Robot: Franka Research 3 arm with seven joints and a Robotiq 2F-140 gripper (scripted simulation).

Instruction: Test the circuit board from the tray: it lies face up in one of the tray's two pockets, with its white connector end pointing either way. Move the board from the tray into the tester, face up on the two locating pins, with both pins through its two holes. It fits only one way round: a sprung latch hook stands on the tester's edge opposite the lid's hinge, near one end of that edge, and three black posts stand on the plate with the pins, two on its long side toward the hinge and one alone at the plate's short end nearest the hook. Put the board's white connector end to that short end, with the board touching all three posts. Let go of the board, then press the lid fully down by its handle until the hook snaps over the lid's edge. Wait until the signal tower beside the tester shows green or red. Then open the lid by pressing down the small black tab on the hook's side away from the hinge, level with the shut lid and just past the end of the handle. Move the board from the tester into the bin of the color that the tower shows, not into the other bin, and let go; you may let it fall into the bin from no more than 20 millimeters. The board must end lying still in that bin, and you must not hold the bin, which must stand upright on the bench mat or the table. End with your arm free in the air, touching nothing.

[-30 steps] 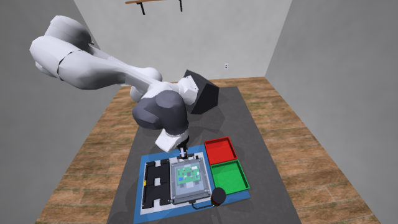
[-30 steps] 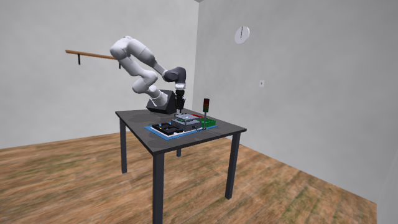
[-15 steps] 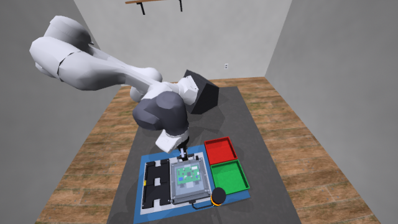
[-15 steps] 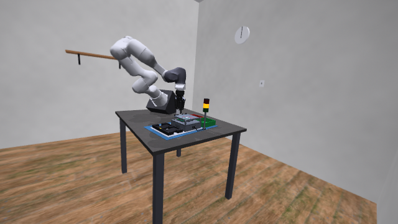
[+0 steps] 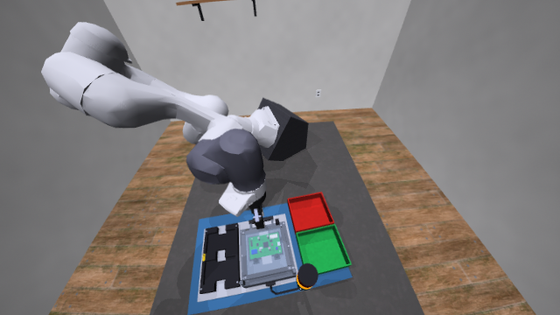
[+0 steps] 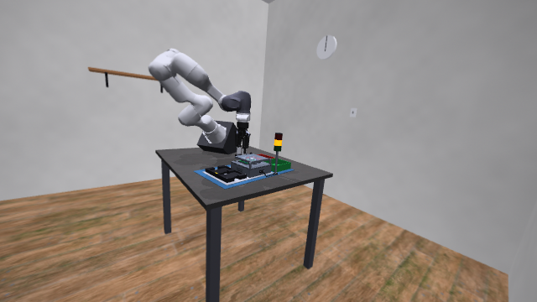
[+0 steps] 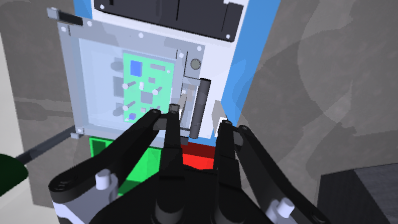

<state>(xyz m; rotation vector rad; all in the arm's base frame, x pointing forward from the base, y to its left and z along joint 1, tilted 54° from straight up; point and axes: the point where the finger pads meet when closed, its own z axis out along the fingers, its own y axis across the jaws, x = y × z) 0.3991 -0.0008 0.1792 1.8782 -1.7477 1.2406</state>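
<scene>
The green circuit board (image 5: 264, 245) lies inside the tester (image 5: 267, 255) under the shut clear lid, and it also shows in the wrist view (image 7: 147, 87). The lid's dark bar handle (image 7: 201, 97) runs along the lid's edge nearest the arm. My gripper (image 7: 199, 104) is partly open just above that handle, with a fingertip on each side of it and nothing gripped; it also shows in the top view (image 5: 258, 222). The signal tower (image 6: 278, 143) beside the tester shows amber.
The black two-pocket tray (image 5: 220, 258) lies to the left of the tester on the blue mat. The red bin (image 5: 310, 211) and the green bin (image 5: 323, 249) stand to the right. The tower's cap (image 5: 307, 276) stands at the tester's front right corner.
</scene>
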